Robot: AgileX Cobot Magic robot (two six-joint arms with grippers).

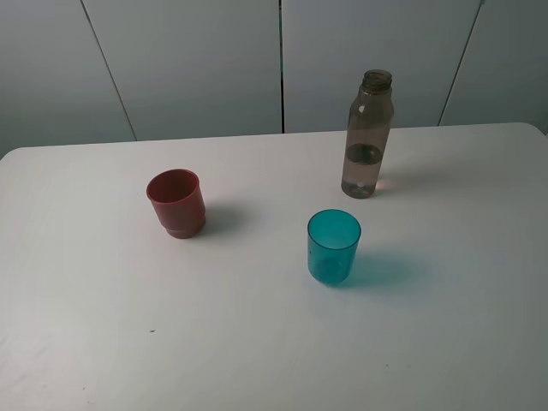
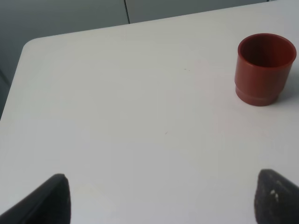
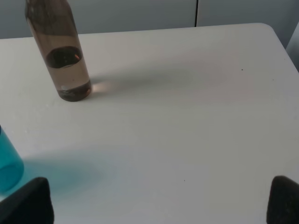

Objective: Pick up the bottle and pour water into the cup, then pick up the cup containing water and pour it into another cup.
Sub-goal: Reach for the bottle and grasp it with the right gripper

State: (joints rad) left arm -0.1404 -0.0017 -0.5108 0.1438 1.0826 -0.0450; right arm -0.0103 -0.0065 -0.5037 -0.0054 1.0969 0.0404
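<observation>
Since neither gripper is holding anything and all three vessels are standing upright on the table [image 1: 86, 325], the task is sitting at its first step: reaching for the bottle [image 3: 60, 56]. The right gripper [image 3: 158, 203] is presenting its jaws spread wide, with the fingertips showing only at the outer edges of the right wrist view and nothing between them. The left gripper [image 2: 163, 198] is likewise standing wide and empty.

Relative to the right gripper, the bottle is standing well ahead of the fingertips and offset toward the left arm's side, outside the open jaw line. It is uncapped and is carrying water in its lower part. The teal cup [image 3: 7, 163] is sitting nearer to the right gripper than the bottle and further over toward the same side. The red cup [image 2: 264, 67] is standing ahead of the left gripper, offset toward the right arm's side, well apart from its fingers.

Judging from this layout, the next move is calling for the right gripper to advance and shift sideways until the bottle body is lying centred between the jaws, passing clear of the teal cup, before closing below the neck.
</observation>
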